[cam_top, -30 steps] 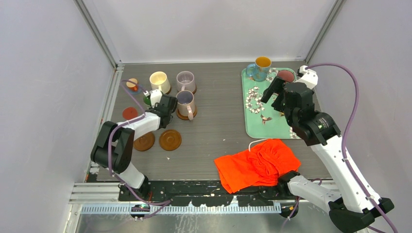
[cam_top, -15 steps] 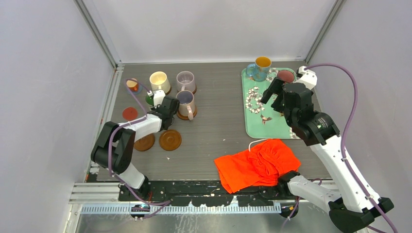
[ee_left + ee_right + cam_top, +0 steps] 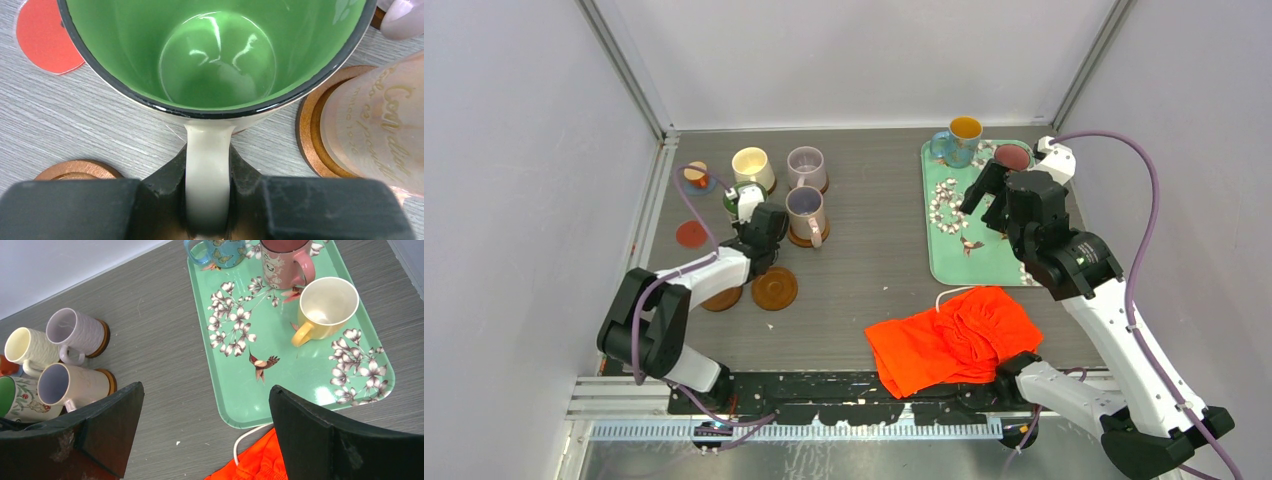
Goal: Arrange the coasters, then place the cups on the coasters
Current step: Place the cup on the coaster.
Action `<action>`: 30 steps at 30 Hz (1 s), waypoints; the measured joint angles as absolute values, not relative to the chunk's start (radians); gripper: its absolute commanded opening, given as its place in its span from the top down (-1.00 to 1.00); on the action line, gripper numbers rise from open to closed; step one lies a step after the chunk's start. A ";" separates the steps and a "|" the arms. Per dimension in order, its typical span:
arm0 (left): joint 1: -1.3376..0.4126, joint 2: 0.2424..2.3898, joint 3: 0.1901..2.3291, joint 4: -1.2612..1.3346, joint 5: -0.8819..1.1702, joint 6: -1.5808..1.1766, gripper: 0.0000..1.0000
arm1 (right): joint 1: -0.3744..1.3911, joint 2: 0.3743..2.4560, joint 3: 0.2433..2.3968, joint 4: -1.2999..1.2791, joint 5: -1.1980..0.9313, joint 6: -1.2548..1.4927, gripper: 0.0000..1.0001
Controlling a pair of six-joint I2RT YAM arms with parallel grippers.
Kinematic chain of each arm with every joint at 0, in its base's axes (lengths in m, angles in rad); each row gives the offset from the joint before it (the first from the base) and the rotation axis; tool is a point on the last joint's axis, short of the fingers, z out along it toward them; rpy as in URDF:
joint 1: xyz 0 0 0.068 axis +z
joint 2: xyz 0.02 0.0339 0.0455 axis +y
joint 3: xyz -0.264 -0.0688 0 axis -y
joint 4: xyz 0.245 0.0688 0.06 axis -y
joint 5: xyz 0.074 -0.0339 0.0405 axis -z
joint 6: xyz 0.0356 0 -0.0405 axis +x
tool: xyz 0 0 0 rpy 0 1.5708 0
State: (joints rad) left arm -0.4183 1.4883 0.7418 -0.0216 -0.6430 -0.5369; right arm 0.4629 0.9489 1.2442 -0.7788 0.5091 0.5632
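- left gripper [image 3: 209, 202]: clamped on the white handle of the green-inside mug [image 3: 215, 55]. The mug is upright, mouth up, directly ahead of the fingers. Whether its base rests on the table [image 3: 75, 115] cannot be told.
- red-orange coaster [image 3: 42, 35]: flat, ahead and to the left of this gripper, partly behind the mug's rim.
- frosted lilac mug [image 3: 380, 135]: just right of this gripper, standing on a brown coaster [image 3: 307, 137].
- second brown coaster [image 3: 75, 170]: bare, close by the left finger.
- right gripper [image 3: 205, 425]: jaws spread wide, grasping nothing.
- teal floral tray [image 3: 300, 375]: below and ahead of this gripper, its near corner between the fingers. It carries a yellow mug [image 3: 325, 305] ahead to the right, with a pink mug [image 3: 285, 262] and a blue mug [image 3: 217, 250] farther ahead.
- orange cloth [image 3: 255, 465]: below, nearest the wrist.
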 measured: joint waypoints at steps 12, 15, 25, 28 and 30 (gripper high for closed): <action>-0.438 1.455 0.705 -0.015 -0.646 -0.549 0.99 | 0.463 0.949 1.235 -0.779 0.496 0.563 -1.00; -0.438 1.454 0.691 -0.016 -0.646 -0.561 1.00 | 0.463 0.949 1.234 -0.779 0.495 0.563 -1.00; -0.438 1.455 0.673 -0.012 -0.643 -0.573 0.99 | 0.463 0.949 1.234 -0.779 0.492 0.567 -1.00; -0.438 1.456 0.673 -0.012 -0.641 -0.574 0.99 | 0.463 0.949 1.234 -0.779 0.492 0.570 -1.00; -0.438 1.457 0.673 -0.011 -0.638 -0.576 0.99 | 0.463 0.949 1.234 -0.779 0.492 0.571 -1.00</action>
